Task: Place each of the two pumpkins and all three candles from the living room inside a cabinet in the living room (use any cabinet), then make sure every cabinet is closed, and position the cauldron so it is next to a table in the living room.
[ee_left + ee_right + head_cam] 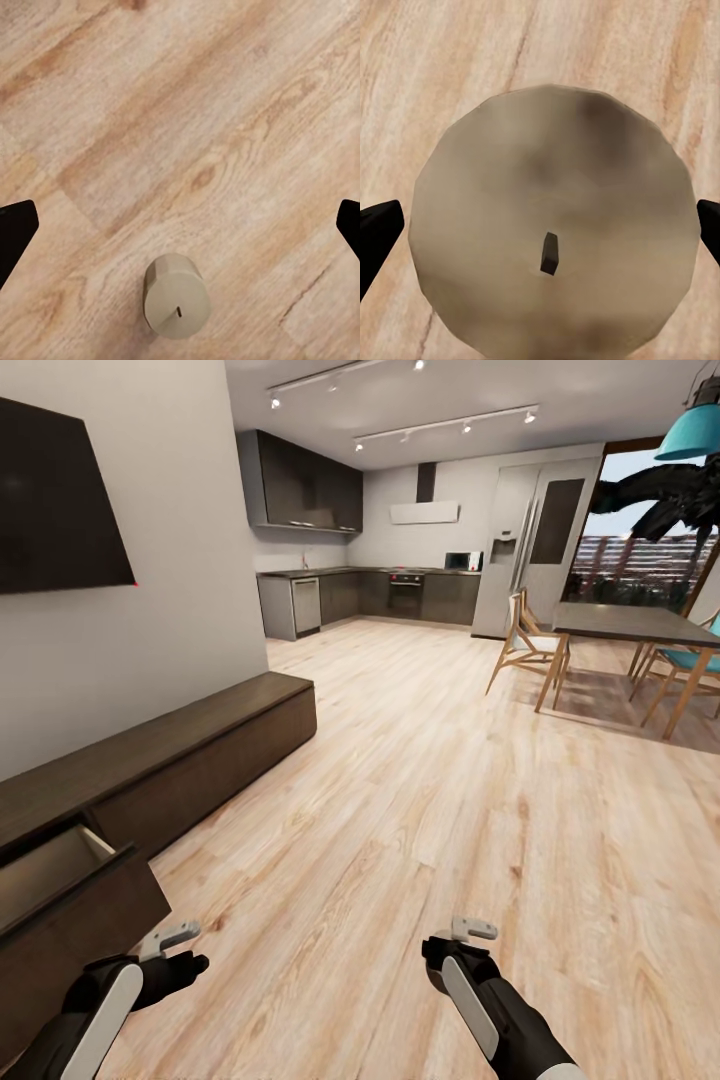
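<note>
Floor [430, 780]: bare wood planks.
Cabinet [180, 750]: against the wall; near drawer [60, 870] open.
Right gripper [462, 940]: spread wide around a candle [551, 225], which is very close.
Left gripper [170, 950]: spread wide, second candle [176, 296] on the floor below.
Risk: an off-centre closure could tip the candle.

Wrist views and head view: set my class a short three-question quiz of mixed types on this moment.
1. True or false: the cabinet has a drawer pulled open.
2. Multiple choice: the candle in the right wrist view is A) lying on its side, B) standing upright on the floor, C) inside the drawer.
3. Fill in: in the left wrist view, a candle stands on the floor below the left gripper, whose jaws are ____.

Key: 1 true; 2 B; 3 open.
</note>
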`<state>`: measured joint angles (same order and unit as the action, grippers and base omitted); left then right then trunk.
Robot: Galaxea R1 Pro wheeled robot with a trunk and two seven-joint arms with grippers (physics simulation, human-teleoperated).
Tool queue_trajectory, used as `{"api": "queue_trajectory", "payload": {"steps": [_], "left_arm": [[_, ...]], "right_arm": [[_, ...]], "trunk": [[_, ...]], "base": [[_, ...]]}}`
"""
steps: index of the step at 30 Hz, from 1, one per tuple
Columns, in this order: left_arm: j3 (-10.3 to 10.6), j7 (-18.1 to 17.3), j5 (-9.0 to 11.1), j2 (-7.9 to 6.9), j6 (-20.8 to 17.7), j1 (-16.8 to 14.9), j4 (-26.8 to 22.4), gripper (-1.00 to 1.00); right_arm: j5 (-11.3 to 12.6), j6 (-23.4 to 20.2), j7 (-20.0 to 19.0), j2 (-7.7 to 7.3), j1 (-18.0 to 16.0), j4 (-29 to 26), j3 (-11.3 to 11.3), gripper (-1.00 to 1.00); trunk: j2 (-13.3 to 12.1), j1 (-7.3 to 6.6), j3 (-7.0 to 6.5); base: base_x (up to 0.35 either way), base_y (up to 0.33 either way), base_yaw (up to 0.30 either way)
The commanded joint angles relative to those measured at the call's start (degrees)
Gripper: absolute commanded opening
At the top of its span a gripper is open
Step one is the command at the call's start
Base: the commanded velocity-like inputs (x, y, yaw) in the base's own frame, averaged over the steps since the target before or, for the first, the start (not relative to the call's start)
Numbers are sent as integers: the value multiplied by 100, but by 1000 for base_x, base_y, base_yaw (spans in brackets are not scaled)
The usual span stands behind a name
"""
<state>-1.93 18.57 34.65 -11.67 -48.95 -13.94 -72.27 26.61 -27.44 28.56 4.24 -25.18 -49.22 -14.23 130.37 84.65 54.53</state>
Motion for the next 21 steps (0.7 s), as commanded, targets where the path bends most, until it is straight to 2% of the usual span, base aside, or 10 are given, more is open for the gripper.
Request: {"api": "queue_trajectory", "payload": {"steps": [1,8,16,19,21], "left_arm": [[0,50,60,-1,-18,-3,-6,100],[0,73,46,-18,-10,-3,11,100],[0,76,49,-7,-5,-10,57,100],[0,76,12,-13,-2,-12,62,100],[0,73,-113,-17,-1,-12,63,100]], "right_arm": [[46,-10,53,-4,-4,-8,-18,-100],[46,-11,53,-2,-4,-17,-18,-100],[22,-63,58,-11,-4,-339,-35,-100],[22,-100,77,-16,-4,-669,-42,-100],[18,-162,89,-29,-1,-1065,-46,-100]], "trunk": [[44,21,24],[325,175,150],[646,351,293],[766,417,347],[846,461,383]], "base": [[0,0,0],[0,0,0],[0,0,0],[0,0,0],[0,0,0]]}}
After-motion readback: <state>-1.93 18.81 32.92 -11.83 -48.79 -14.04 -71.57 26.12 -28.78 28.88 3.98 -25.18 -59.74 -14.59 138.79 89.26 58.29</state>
